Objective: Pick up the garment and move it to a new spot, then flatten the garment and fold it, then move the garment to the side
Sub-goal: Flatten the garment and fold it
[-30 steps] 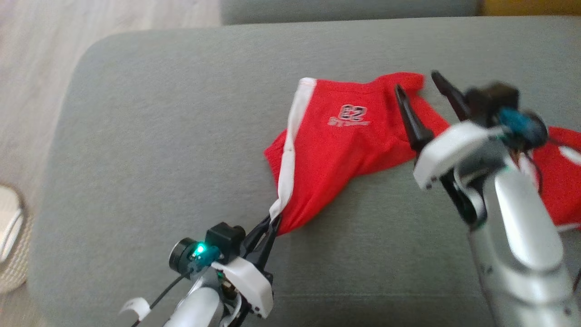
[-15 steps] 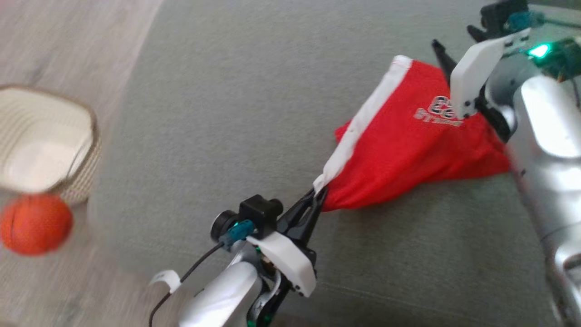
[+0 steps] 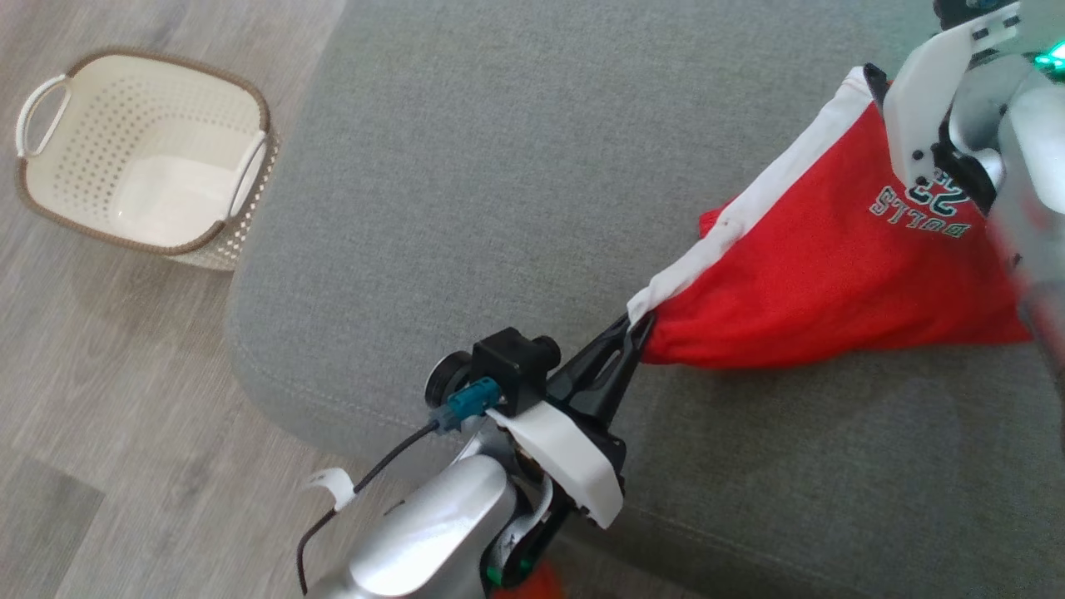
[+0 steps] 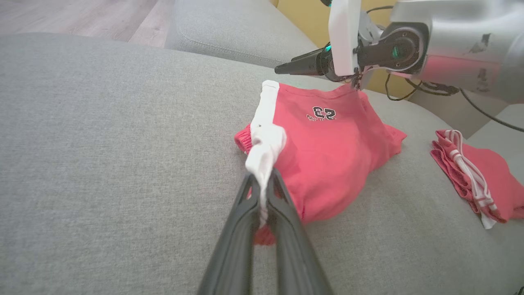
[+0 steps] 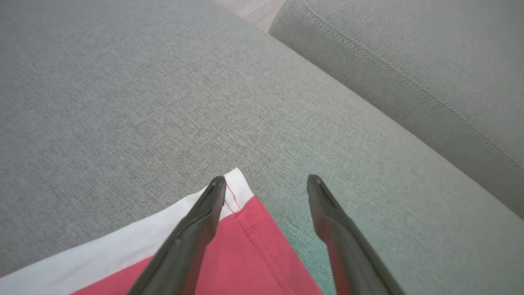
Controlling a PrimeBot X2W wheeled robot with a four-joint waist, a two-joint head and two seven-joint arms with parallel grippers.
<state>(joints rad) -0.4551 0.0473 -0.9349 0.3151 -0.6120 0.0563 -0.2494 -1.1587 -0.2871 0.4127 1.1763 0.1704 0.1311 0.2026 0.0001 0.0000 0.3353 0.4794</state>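
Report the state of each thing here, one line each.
Garment, rumpled on the sofa, one end pinched.
Left gripper, shut on the garment's white edge.
Right gripper, open, at the garment's far corner.
Second garment, folded, lying apart on the sofa.
Basket, upright on the floor.

Matt cloth garment (image 3: 815,291) (rough woven sofa (image 3: 499,166))

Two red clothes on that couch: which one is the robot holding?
On the grey couch, find the red garment pinched by the left gripper. It has a broad white stripe and a printed number; the other red piece lies folded apart, with thin white cords.
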